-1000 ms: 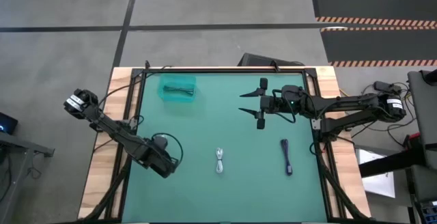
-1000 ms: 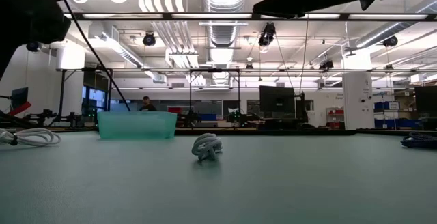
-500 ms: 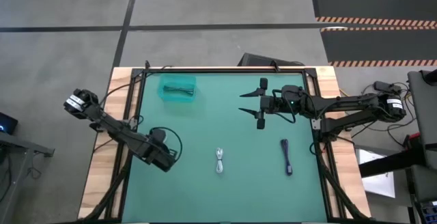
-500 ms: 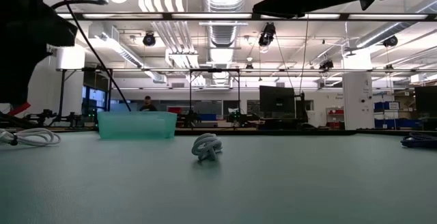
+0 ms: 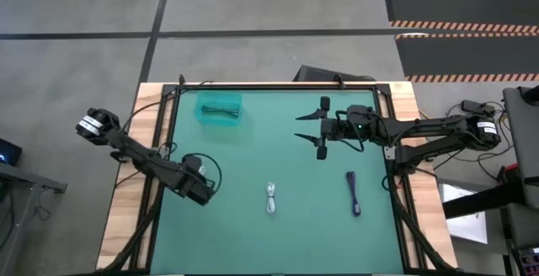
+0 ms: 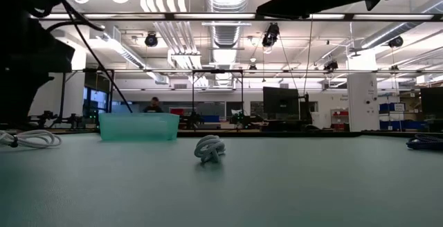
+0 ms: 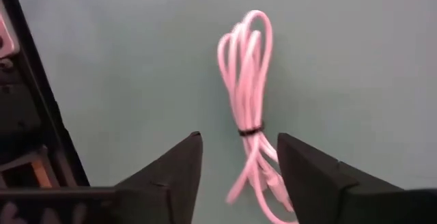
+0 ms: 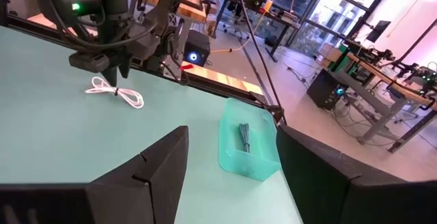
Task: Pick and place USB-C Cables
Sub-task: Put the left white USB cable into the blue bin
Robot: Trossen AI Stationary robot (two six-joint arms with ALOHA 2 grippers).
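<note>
- One thin white cable bundle tied at its middle (image 7: 249,125): it lies on the green mat near the left edge, and my left gripper (image 7: 239,176) hovers right over it, fingers spread wide, holding nothing.
- One dark grey-teal bundle (image 5: 221,108): it lies inside the translucent teal plastic bin (image 5: 205,116) at the far left of the mat, so I count it as done.
- One small white coiled bundle (image 5: 271,199): loose at mid-mat, near the front edge.
- One dark straight bundle (image 5: 353,193): loose on the right side.
- My right gripper (image 5: 320,128): it waits well above the far-middle mat, fingers wide, empty.
- Tally, as I judge it: one placed, three left.
</note>
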